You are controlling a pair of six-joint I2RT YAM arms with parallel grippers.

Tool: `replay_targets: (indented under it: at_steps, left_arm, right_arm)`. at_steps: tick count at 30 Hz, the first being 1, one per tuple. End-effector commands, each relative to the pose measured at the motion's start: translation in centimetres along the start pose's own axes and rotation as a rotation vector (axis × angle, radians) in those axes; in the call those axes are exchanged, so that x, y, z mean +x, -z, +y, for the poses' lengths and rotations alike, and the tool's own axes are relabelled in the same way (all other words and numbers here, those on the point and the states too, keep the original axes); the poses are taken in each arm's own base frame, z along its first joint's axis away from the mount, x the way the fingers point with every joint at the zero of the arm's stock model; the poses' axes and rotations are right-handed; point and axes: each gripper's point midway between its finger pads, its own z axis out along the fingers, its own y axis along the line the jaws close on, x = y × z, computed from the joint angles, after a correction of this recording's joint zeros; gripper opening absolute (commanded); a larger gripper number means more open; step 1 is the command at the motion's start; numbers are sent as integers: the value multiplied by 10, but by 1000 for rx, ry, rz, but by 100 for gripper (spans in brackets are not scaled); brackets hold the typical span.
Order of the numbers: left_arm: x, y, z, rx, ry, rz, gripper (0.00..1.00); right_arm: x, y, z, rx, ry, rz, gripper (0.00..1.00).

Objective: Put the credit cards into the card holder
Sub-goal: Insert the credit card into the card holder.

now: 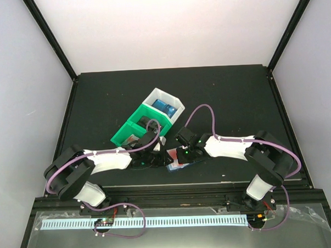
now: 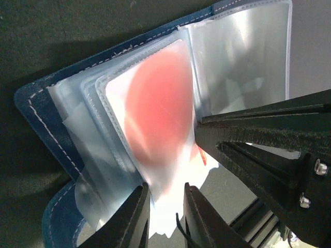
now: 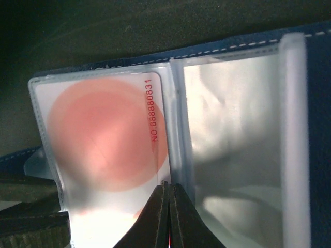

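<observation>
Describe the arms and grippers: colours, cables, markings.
The left arm and right arm each have white link shells, black joints and a purple cable looping alongside. Green lights glow near the wrists. The left gripper and right gripper are black with tapered fingers.

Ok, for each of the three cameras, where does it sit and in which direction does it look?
Top external: fixed above and behind the arms, looking down on the table; left arm and right arm show, bases at the bottom.
Left wrist: on the left arm, close on the open card holder; left gripper at the bottom edge.
Right wrist: on the right arm, close on the same holder; right gripper at the bottom edge.
Shared: both wrist views show the red-and-white card in its sleeve.
</observation>
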Motion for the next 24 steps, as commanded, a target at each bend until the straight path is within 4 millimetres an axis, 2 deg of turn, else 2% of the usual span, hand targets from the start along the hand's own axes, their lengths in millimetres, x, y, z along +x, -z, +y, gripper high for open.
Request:
replay_targets:
  at_steps: [1, 11, 20, 24]
  left_arm:
    - [-4, 11, -45, 182, -23, 5, 19]
    - [-3, 8, -47, 224, 14, 16, 16]
    - [-2, 5, -61, 386, 165, 63, 17]
    - [-7, 2, -61, 385, 203, 48, 17]
  right_arm:
    - [15, -13, -22, 75, -17, 33, 4]
    - [14, -13, -21, 67, -20, 29, 4]
    - [15, -14, -20, 52, -29, 26, 4]
    - [16, -14, -18, 44, -31, 27, 4]
